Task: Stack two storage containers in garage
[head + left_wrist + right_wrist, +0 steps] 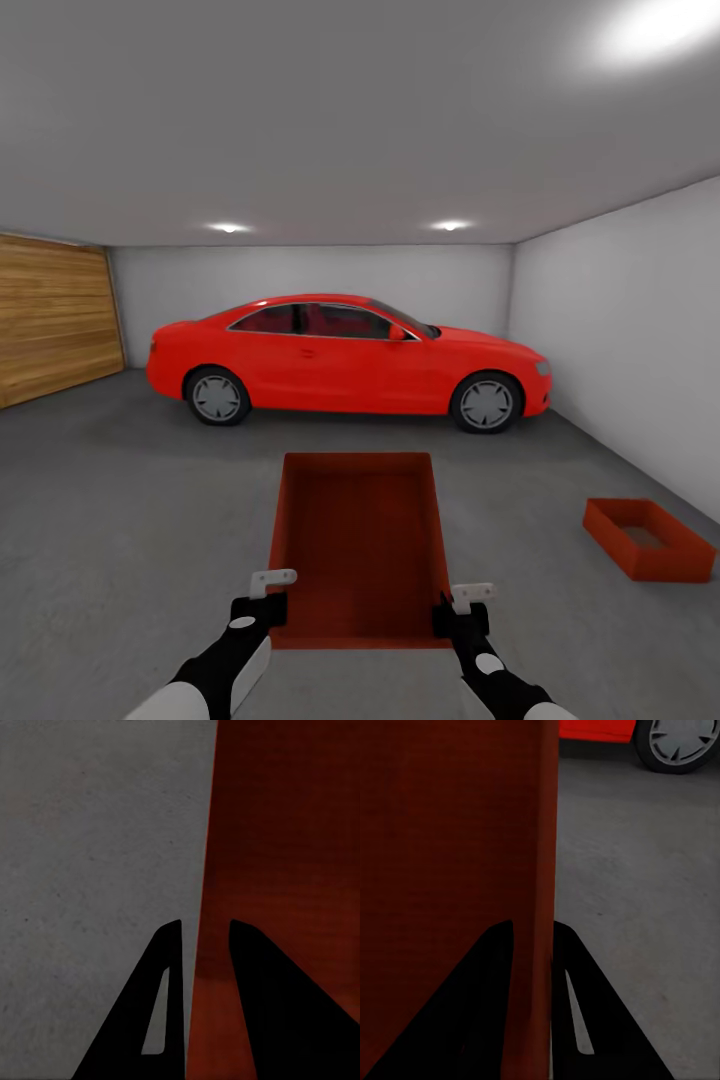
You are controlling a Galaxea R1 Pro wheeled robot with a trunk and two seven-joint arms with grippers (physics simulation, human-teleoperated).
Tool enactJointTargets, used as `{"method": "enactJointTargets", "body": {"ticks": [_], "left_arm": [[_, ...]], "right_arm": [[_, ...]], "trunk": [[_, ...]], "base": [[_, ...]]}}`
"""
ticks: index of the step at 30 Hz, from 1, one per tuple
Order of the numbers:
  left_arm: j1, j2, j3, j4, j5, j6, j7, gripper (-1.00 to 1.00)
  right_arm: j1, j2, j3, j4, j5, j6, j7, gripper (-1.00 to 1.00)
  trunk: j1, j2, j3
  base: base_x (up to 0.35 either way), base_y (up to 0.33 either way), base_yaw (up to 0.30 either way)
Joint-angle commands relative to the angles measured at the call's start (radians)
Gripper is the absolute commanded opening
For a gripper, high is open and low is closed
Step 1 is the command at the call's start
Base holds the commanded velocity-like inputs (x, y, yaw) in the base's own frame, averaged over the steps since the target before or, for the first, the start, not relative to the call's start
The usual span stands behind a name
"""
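Grey mottled concrete floor (120, 520) ran wall to wall in the garage, and over it the robot held one red-orange container (360, 545) up between its two arms. The left gripper (262, 597) was clamped on the bin's left wall near the near corner; in the left wrist view (196, 967) one dark finger sat outside the wall and one inside it. The right gripper (462, 607) pinched the right wall the same way, and the right wrist view (534, 967) showed that wall (457, 870) squeezed between its fingers. Both arms were cut off at the near edge of the head view, and the bin's underside was hidden, so I could not tell how high above the floor it hung.

A second container (648, 540) sat on the floor well to the right, close to the white side wall (630, 330), its right end just inside the frame edge. Beyond, a red car (345, 360) stood broadside across the back, with a wooden door (55, 315) at the left. Bare concrete lay between the held bin and the car, and between the held bin and the one on the floor.
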Motion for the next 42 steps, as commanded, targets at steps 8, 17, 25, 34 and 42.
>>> {"method": "enactJointTargets", "body": {"ticks": [8,17,25,34,42], "left_arm": [[0.0,0.011,0.009,0.001,0.017,0.002,0.011,-1.0],[0.0,0.011,0.009,0.001,0.017,0.002,0.011,-1.0],[0.0,0.012,0.009,0.001,0.017,0.002,0.01,-1.0],[0.0,0.012,0.009,0.001,0.017,0.002,0.01,-1.0],[0.0,0.011,0.01,0.0,0.017,0.002,0.01,-1.0]], "right_arm": [[-0.001,-0.005,-0.035,-0.003,0.007,-0.003,-0.01,-1.0],[-0.001,-0.006,-0.035,-0.003,0.008,-0.003,-0.01,-1.0],[-0.001,-0.005,-0.035,-0.004,0.008,-0.003,-0.014,-1.0],[-0.001,-0.007,-0.035,-0.003,0.007,-0.004,-0.007,-1.0],[-0.001,-0.007,-0.035,-0.003,0.007,-0.004,-0.007,-1.0]], "trunk": [[0.001,0.0,0.0],[0.001,0.0,0.0],[0.001,0.0,0.0],[0.001,0.0,0.0],[0.001,0.0,0.0]], "base": [[0.322,0.0,0.0],[0.321,0.0,0.0],[0.321,0.0,-0.122],[0.321,0.015,-0.274],[0.321,0.086,-0.28]]}}
